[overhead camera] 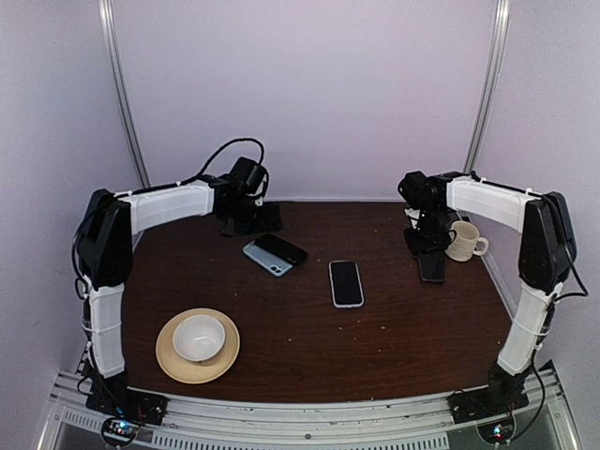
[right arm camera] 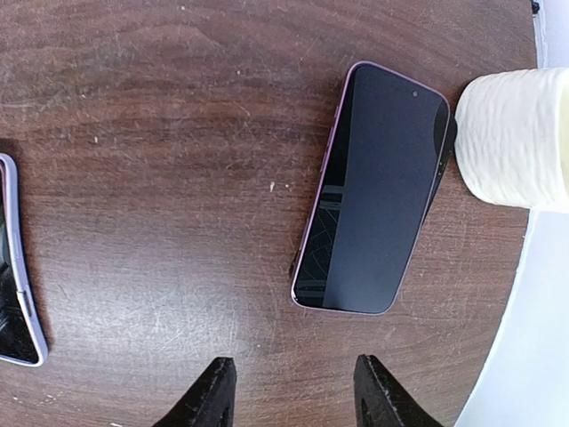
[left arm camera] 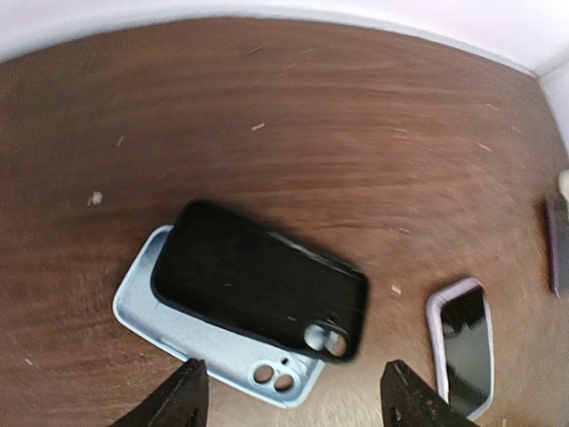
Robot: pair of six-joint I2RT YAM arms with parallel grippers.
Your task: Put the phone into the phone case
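Brown table (overhead camera: 300, 347): one phone (right arm camera: 373, 191), one light-rimmed phone (overhead camera: 346, 283), two phone cases (left arm camera: 258, 280); left gripper (left arm camera: 293, 374), right gripper (right arm camera: 293, 365) fingers apart.

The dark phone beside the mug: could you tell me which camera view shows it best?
The right wrist view: the phone lies screen up mid-frame, large and sharp, next to the mug. The top external view shows the phone small and dark; the left wrist view catches just a sliver at its right edge.
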